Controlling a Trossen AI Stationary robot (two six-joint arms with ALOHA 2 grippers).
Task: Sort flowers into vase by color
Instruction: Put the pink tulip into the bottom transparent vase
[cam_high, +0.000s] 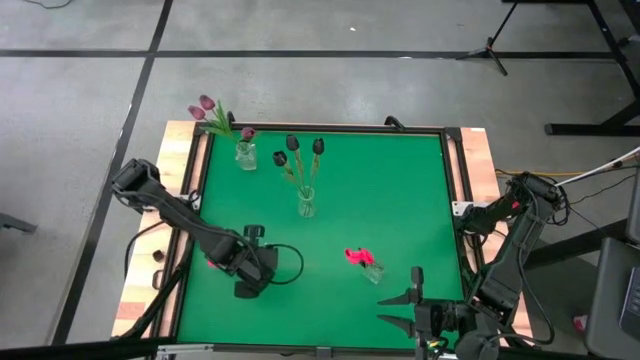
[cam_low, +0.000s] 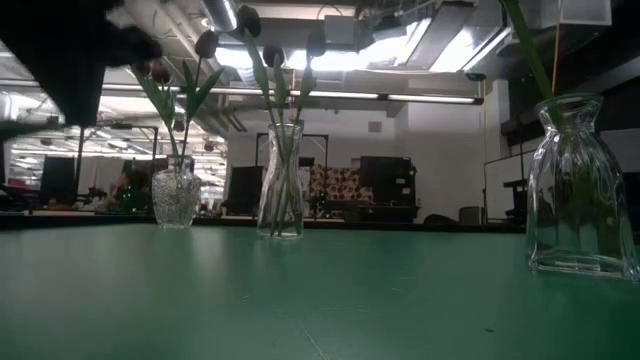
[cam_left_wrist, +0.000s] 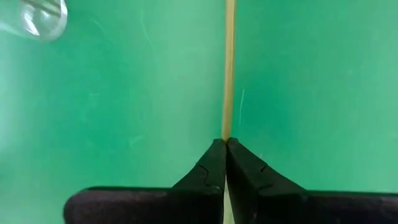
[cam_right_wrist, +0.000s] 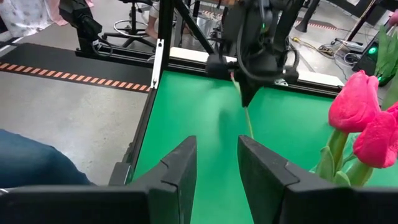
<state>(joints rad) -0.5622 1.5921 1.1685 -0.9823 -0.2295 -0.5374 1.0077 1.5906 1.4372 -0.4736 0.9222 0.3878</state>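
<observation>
left gripper (cam_left_wrist: 225, 144) | fingers clamped on a thin tan stem (cam_left_wrist: 229, 68) running straight out from the tips (flower head unseen) | right gripper (cam_right_wrist: 216, 163) | parted, waiting at near table edge

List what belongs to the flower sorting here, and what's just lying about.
Job: purple tulips; dark tulips; pink tulips; vases; stem in shut left gripper; open right gripper near pink tulips.
Lying about: floor tripod; person's leg.
</observation>
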